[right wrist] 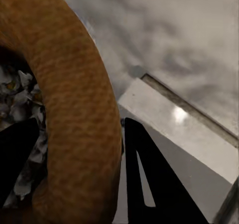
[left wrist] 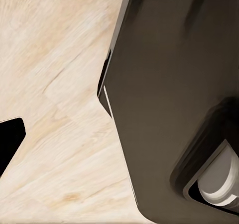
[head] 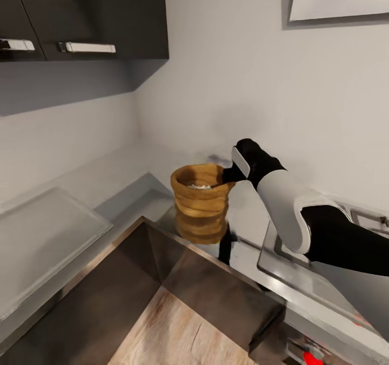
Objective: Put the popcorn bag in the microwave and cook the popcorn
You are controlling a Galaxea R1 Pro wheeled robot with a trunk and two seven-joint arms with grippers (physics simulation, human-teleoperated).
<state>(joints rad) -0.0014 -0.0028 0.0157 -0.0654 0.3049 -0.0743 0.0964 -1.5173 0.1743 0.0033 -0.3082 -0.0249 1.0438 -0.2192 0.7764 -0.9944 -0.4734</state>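
The right end effector (head: 229, 174) grasps the popcorn bag (head: 201, 203) by its rolled rim, one finger (right wrist: 15, 159) inside the bag and the other (right wrist: 149, 184) outside, as the sack appears lifted just above the tabletop (head: 129, 192) near its back corner, its reflection showing on the steel below. Pale kernels or popped pieces (right wrist: 15, 94) lie inside the bag. The pick-up step seems in hand; the next move calls for carrying the bag upright to the microwave. The left end effector's state cannot be told; its camera looks over wood flooring (left wrist: 55, 84).
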